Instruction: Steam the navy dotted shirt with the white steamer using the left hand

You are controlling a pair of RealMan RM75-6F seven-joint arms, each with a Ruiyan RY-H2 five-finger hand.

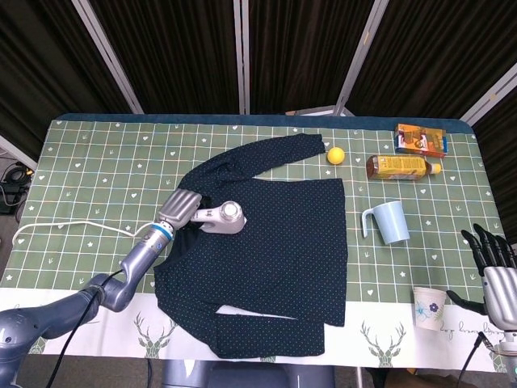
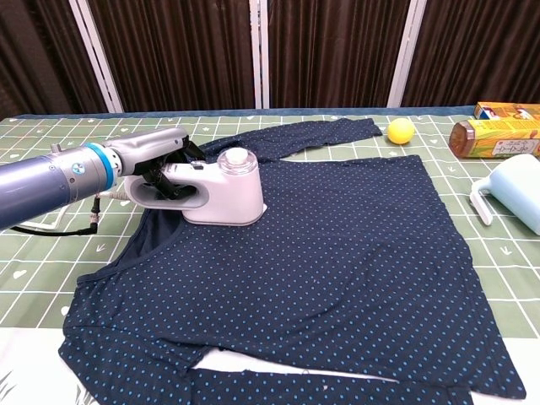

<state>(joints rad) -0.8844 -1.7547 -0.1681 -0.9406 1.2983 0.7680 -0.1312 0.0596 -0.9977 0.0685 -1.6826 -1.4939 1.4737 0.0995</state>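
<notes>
The navy dotted shirt (image 1: 279, 242) (image 2: 337, 253) lies spread flat in the middle of the table. The white steamer (image 1: 221, 218) (image 2: 221, 191) rests on the shirt's left shoulder area, near the collar. My left hand (image 1: 181, 206) (image 2: 152, 152) grips the steamer's handle from the left. The steamer's white cord (image 1: 73, 226) trails left across the table. My right hand (image 1: 494, 267) hangs at the table's right front edge, fingers spread, holding nothing, out of the chest view.
A light blue pitcher (image 1: 388, 222) (image 2: 516, 201), a paper cup (image 1: 430, 306), a yellow ball (image 1: 335, 155) (image 2: 401, 130), an amber bottle (image 1: 400, 166) (image 2: 494, 137) and an orange box (image 1: 420, 139) stand to the right of the shirt. The tablecloth (image 1: 97, 170) is green checked.
</notes>
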